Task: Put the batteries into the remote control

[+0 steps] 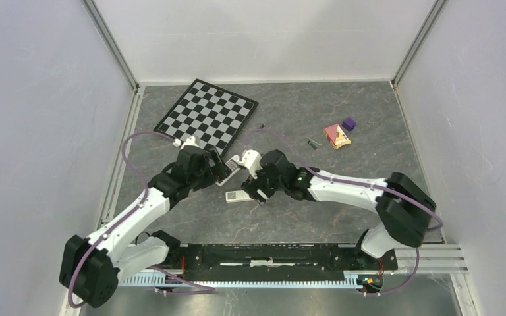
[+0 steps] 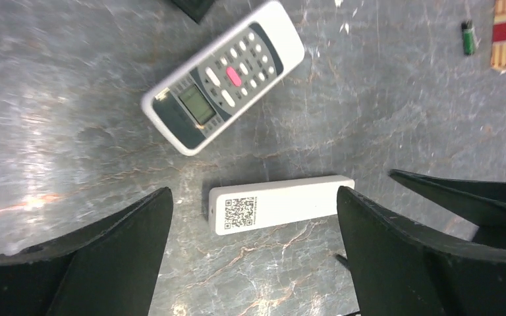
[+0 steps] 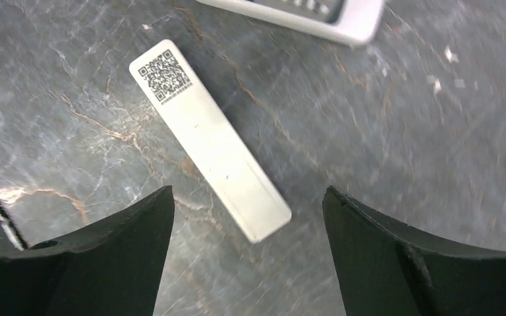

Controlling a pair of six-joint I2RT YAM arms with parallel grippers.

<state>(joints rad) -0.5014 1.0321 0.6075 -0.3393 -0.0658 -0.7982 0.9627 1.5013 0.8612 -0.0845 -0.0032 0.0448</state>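
Now left hand & right hand gape empty; white remote face-up, grey panel, LCD, pink btn.

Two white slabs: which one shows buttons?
The wider remote, with screen and pink button; the narrow slab shows only a QR code.

Overhead view evenly lit, diffuse; faint soft shadows under the arms; left wrist view: counter blur-smeared at frame left, pale glare mid-left; right wrist view: streaky blur at right, white QR-labelled strip sharp; right claw near-black, detail lost.
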